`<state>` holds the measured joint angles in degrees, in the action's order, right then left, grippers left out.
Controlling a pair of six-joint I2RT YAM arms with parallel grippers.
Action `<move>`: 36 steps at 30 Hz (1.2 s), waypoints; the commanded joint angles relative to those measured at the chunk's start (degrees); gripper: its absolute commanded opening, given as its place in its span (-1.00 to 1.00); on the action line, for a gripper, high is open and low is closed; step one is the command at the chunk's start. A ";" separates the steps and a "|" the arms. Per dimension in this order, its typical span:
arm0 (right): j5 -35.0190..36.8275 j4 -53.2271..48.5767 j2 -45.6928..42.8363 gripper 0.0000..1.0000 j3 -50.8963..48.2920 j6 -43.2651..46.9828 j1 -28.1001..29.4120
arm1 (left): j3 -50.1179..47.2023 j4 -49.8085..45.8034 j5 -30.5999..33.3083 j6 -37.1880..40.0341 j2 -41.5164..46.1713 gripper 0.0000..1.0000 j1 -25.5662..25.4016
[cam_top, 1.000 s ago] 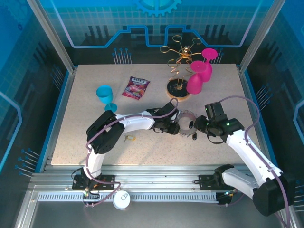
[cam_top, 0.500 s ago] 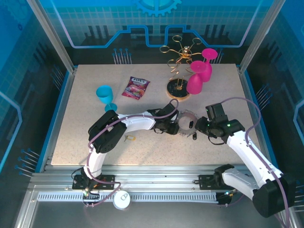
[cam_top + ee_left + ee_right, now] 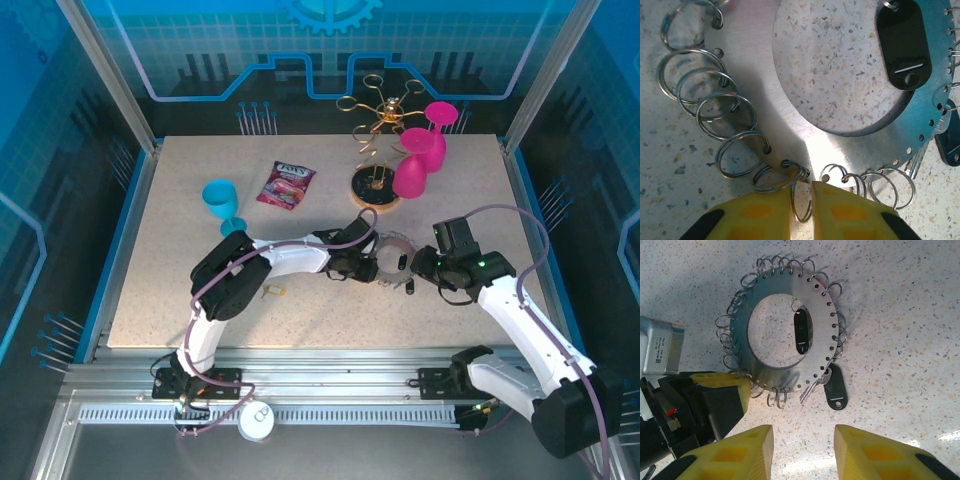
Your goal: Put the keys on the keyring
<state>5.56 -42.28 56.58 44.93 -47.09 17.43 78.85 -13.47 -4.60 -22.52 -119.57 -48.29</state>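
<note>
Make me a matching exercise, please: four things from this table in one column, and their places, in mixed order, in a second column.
Things
1. cup
2. packet
3. keyring
4. yellow key

Places
A. between the left pincer and the right pincer
B. between the cup and the rack
C. beside the left arm, apart from the keyring
D. farthest left of the four

Pairs: 1-D; 2-B; 3-A; 4-C
</note>
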 commanded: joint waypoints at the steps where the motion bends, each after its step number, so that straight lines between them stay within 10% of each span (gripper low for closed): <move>1: 0.49 -2.03 -1.18 -0.24 0.03 0.77 -0.83 | 1.79 0.69 -1.07 -0.77 -1.15 -0.72 -0.40; 9: -2.37 1.49 -2.17 -0.27 -0.47 5.73 -0.98 | -4.37 2.88 3.17 4.23 7.33 -1.00 -0.41; 18: -10.60 16.99 -0.67 -0.26 1.02 24.79 -0.06 | -14.29 -1.39 5.48 37.10 25.14 -1.00 0.50; 31: -29.11 54.11 2.75 -0.31 -10.35 71.41 7.99 | -24.62 5.94 -21.54 70.88 40.46 -1.00 14.75; 36: -36.78 48.12 8.41 -0.32 -7.67 84.59 10.51 | -27.32 11.38 -29.37 76.62 41.08 -1.00 16.76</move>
<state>-23.75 4.73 62.72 35.29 24.18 25.85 53.10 -7.64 -24.75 47.03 -80.34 -31.97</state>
